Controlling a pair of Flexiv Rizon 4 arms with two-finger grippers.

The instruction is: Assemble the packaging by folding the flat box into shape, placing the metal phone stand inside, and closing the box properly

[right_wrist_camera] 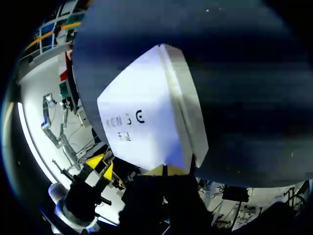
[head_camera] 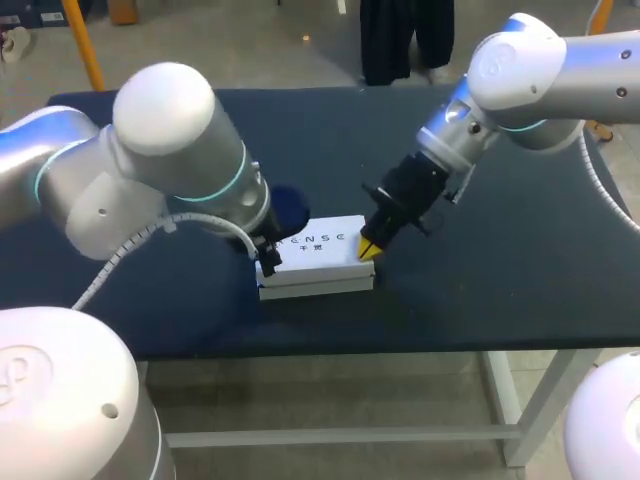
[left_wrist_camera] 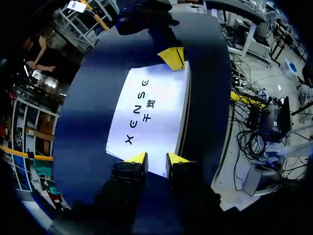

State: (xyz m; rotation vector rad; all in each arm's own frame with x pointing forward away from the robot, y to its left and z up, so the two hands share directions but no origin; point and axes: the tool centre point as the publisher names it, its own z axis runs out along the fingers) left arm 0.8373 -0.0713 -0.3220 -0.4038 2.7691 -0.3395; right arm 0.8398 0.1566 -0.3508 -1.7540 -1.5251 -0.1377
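The left claw [left_wrist_camera: 155,160] is slightly open. Its two yellow tips stand a narrow gap apart and hover just above the top face of the box [left_wrist_camera: 151,107], right at the box's near edge, with white card showing between them. It has hold of nothing. In the head view this claw sits at the box's left end, half hidden under its own arm.

The right claw [right_wrist_camera: 165,171] has its yellow tips pressed together into one wedge, with the box's card edge most likely gripped between them. The wedge touches the box at the opposite, right-hand end, at the top edge near a corner. From the left wrist it shows as a yellow point at the far end of the lid.

The box is white with dark print on its top. It lies flat and formed into shape, top face level, one long side wall showing. It sits between the two claws on the dark blue table [head_camera: 500,260], near the table's front edge, about midway along it.
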